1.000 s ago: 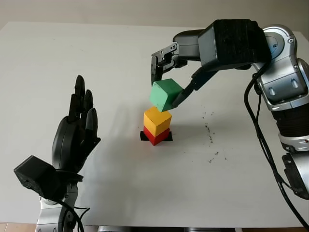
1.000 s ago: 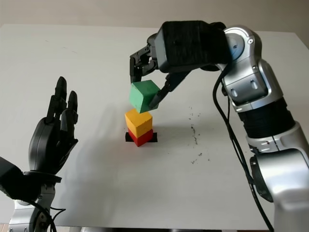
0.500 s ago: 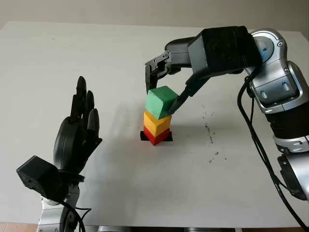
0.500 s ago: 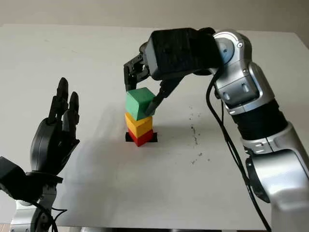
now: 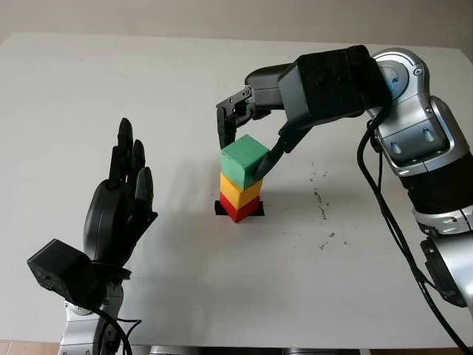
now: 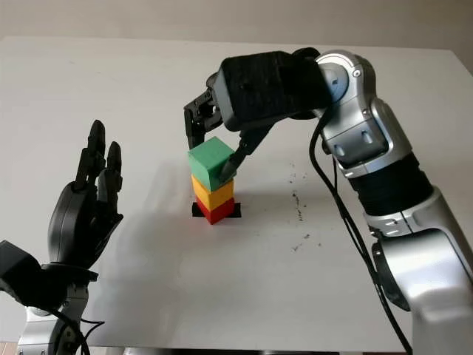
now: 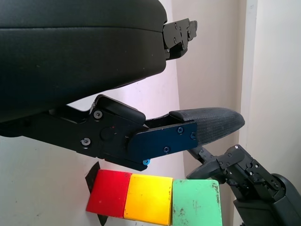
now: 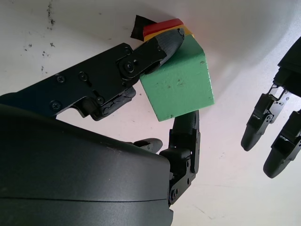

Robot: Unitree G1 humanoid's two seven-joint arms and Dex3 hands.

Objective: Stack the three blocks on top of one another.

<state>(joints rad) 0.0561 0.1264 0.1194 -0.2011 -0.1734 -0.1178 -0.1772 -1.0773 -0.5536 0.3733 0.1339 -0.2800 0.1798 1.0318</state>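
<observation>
Fingers (image 8: 162, 44) of right hand (image 5: 247, 144) pinch green block (image 5: 244, 161), hiding its rear face.

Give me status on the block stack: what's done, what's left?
Done: yellow block sits on red block, and the green block sits on top. In hand: right hand grips the green block. Left: release and withdraw. Left hand is open, at the table's left.
</observation>
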